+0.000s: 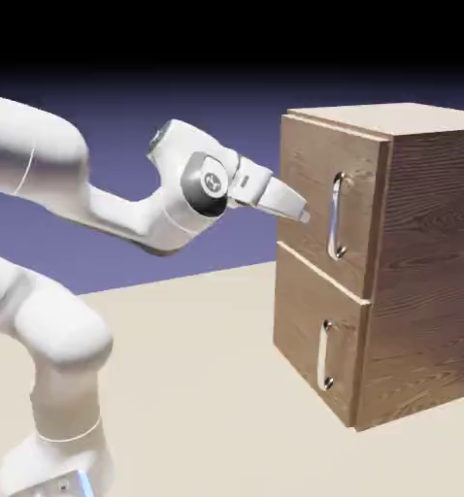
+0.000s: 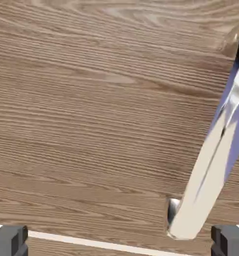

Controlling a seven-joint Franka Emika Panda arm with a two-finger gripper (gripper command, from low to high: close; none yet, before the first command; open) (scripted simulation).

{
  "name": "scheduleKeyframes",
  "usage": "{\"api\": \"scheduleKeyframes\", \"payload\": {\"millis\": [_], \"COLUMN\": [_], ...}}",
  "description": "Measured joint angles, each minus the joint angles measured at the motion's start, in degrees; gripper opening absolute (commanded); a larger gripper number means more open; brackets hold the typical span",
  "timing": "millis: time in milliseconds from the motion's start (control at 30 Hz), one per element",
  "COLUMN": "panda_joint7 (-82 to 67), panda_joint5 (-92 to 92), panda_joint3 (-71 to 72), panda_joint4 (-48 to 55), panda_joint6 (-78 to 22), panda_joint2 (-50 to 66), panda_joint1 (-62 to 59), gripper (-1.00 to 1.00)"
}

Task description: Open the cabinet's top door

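Plainly, the white arm (image 1: pixel 110 209) began at nine o'clock in the exterior view, above its base (image 1: pixel 61 466) at seven to eight o'clock, where a small blue light (image 1: pixel 84 483) showed. From there the arm stretched toward three o'clock across the pale table (image 1: pixel 197 340), bending at a joint just left of the centre. The gripper (image 1: pixel 305 216) sloped down from it and ended between two and three o'clock, near the door but apart from its handle. It stood wide open and held nothing; in the hand view, one dark fingertip (image 2: pixel 9 241) was at seven to eight o'clock and the other between four and five, well apart. The cabinet (image 1: pixel 430 243), brown and wood-grained, filled the three o'clock side of the exterior view. Its top door (image 1: pixel 309 180) lay at two to three o'clock, closed against the body, with the vertical silver handle (image 1: pixel 335 218) toward its right edge. Beneath, at four to five o'clock, was the lower door (image 1: pixel 299 306), also closed, carrying a shorter handle (image 1: pixel 323 357). In the hand view, wood grain spread from nine o'clock across most of the picture, a pale strip ran near six o'clock, and the large silver handle slanted from two o'clock down to five, its lower end nearer the right-hand fingertip.
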Motion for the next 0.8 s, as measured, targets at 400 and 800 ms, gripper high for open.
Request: {"api": "scheduleKeyframes", "payload": {"millis": [400,800], "panda_joint7": [20.63,41.26], "panda_joint5": [-29.90,-59.80], "panda_joint3": [-11.15,-22.30], "panda_joint4": [1.14,2.28], "panda_joint6": [-3.89,-7.78], "panda_joint2": [-6.62,-13.25], "panda_joint1": [9.36,18.72], "gripper": [0.00,0.00]}}
